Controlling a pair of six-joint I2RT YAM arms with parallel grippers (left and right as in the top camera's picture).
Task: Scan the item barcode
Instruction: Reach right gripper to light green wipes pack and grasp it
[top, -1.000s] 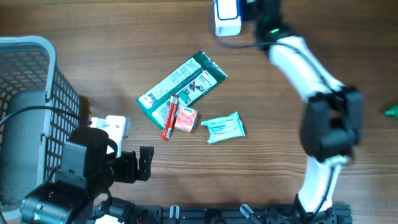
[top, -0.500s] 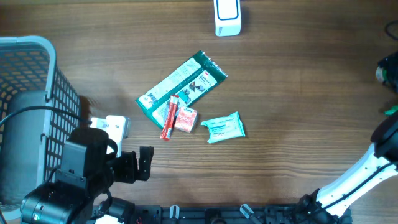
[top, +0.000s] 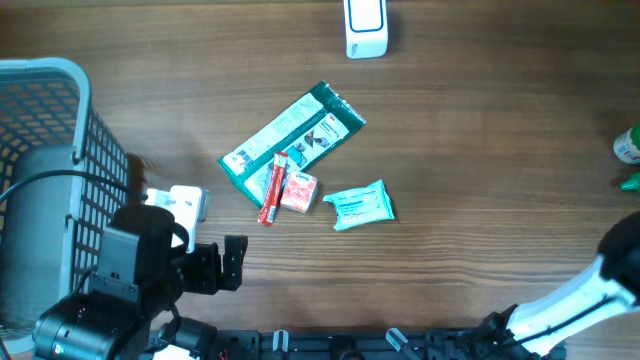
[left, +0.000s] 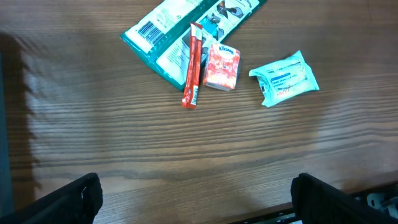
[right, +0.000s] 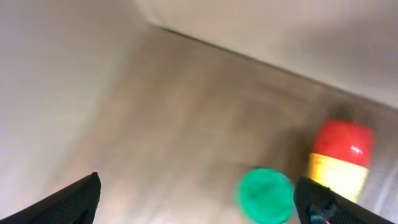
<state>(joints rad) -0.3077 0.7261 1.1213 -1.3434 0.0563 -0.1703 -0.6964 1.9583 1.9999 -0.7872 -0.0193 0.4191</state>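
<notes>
Several items lie mid-table: a green pouch (top: 292, 143) with its barcode (left: 147, 30) facing up, a red stick pack (top: 273, 189) across it, a small Kleenex pack (top: 299, 190) and a teal wipes pack (top: 360, 204). The white-and-blue scanner (top: 364, 27) stands at the far edge. My left gripper (left: 196, 199) hovers open near the front edge, short of the items, with nothing between its fingers. My right gripper (right: 199, 199) is open and empty in a blurred view, over a green cap (right: 264, 195) and a red-and-yellow bottle (right: 341, 155). Both arms show overhead.
A grey wire basket (top: 60, 75) fills the left side beside my left arm (top: 130, 270). A white-and-green bottle (top: 628, 146) and a green object (top: 628, 181) sit at the right edge. Bare wood lies between the items and the scanner.
My right arm has swung from the scanner at the far edge out to the right edge, and its jaws have opened wider. The scanner stayed in place. The left arm has not moved.
</notes>
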